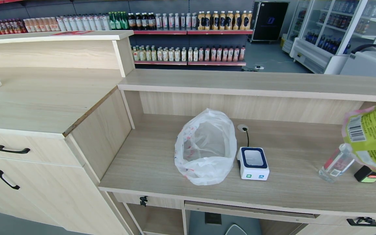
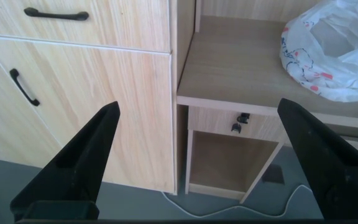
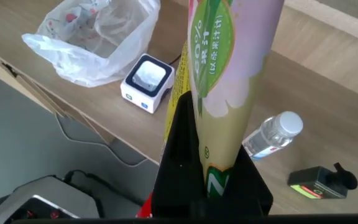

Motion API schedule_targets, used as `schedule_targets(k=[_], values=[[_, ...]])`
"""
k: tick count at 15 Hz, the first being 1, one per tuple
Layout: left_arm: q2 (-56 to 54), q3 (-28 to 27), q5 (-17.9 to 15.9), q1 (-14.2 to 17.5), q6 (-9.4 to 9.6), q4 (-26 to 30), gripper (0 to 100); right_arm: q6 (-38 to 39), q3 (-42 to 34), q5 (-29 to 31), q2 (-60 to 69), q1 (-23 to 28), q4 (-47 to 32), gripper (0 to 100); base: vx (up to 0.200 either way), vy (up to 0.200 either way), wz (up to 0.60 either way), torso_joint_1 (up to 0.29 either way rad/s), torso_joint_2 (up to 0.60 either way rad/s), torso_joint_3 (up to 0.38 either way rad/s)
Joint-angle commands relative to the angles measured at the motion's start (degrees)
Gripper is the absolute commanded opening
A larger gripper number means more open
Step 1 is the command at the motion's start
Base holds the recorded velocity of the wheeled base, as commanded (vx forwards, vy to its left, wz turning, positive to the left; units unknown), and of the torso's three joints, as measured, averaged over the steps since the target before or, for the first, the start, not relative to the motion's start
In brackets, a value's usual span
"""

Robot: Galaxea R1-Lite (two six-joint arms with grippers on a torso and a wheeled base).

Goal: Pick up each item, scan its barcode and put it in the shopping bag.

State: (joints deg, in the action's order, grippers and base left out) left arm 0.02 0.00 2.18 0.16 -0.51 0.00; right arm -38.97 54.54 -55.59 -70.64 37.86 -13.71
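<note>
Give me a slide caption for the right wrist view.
Right tool grips a green-and-pink snack pouch above the counter, scanner and open shopping bag beyond, water bottle nearby.

Left gripper (image 2: pixel 199 106): jaws matte black, wedge-shaped, tapering to tips. Right gripper (image 3: pixel 216 143): jaws black, flat-sided.

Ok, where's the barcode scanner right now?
In the head view the scanner sits on the lower counter, right beside the shopping bag on its right side, with the water bottle farther right.
</note>
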Motion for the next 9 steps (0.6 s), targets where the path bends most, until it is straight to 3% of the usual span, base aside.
schedule_targets(k=[1,4,7,9], values=[[-0.02,0.00,0.02,0.02,0.07,0.00,100,-0.93,-0.75,0.04,0.16,0.46,0.62,0,0.000,0.000,0.60,0.007,0.00,0.007],[-0.02,0.00,0.02,0.02,0.07,0.00,100,-1.37,-1.98,0.13,0.24,0.37,5.45,0,0.000,0.000,0.60,0.004,0.00,0.002],[-0.02,0.00,0.02,-0.07,0.07,0.00,100,-4.97,-2.86,0.13,-3.89,-0.69,12.57,0,0.000,0.000,0.00,0.000,0.00,0.000],[-0.02,0.00,0.02,0.02,-0.02,0.00,100,-13.85,-2.69,0.13,-10.39,-0.77,18.20,0,0.000,0.000,0.00,0.000,0.00,0.000]])
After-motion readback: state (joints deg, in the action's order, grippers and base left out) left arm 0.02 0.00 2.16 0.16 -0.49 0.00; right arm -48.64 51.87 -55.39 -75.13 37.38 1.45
